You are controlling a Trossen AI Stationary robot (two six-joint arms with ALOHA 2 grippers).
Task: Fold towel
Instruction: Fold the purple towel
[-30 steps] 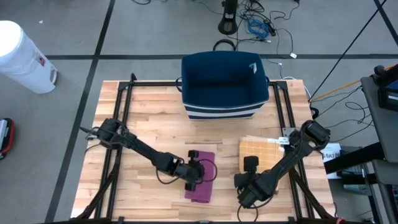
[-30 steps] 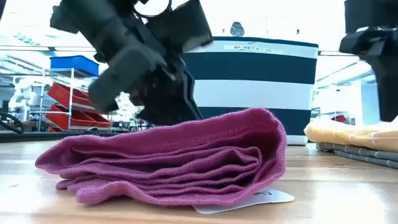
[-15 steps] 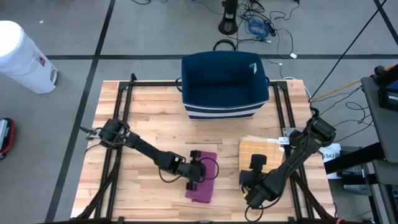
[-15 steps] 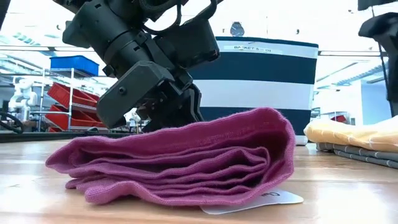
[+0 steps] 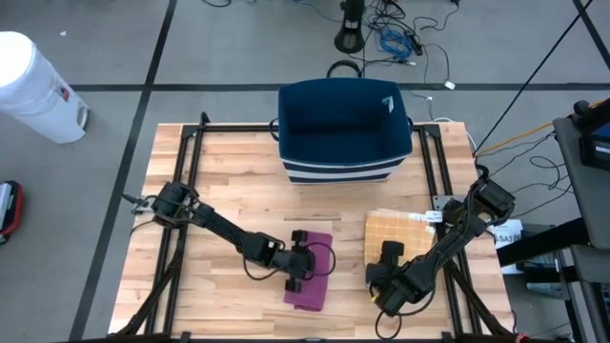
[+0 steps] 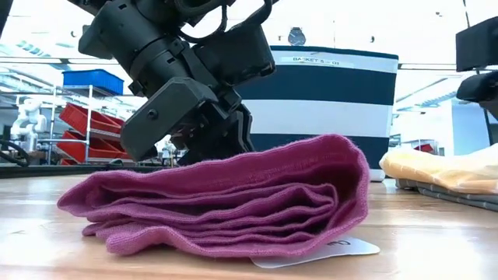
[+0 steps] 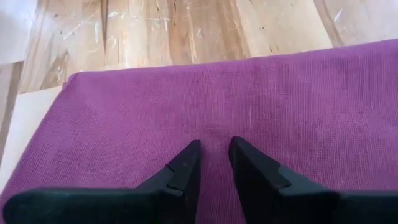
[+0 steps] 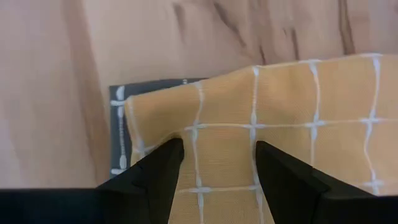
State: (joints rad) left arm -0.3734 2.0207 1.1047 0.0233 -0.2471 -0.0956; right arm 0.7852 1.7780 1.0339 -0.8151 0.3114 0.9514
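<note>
A purple towel (image 5: 315, 286) lies folded in several layers on the wooden table's near middle, its rounded fold (image 6: 350, 187) showing in the low view. My left gripper (image 7: 214, 146) comes down on its top from the table's left, with its fingers closed to a narrow gap. My right gripper (image 8: 221, 152) stands open over the near left corner of a yellow checked towel (image 5: 400, 232), both fingers over the towel just inside that corner. My left gripper has both fingertips (image 7: 193, 155) on the towel's top layer (image 7: 214, 127), a thin strip of cloth between them. It slants down from the table's left. The towel stays folded flat on the table. My right gripper's fingers are at the yellow towel's corner (image 8: 186, 134); I cannot tell whether they touch it.
A navy and white striped basket (image 5: 343, 129) stands at the table's far middle. A dark grey striped cloth (image 8: 118, 130) lies under the yellow towel. A white label (image 6: 327, 249) sticks out from under the purple towel. Bare wood lies to the left.
My left gripper has come down a little onto the purple towel, whose stack has shifted slightly, and its fold stands about as high as before. My right gripper has come down a little over the yellow towel's corner, rolling as it went.
</note>
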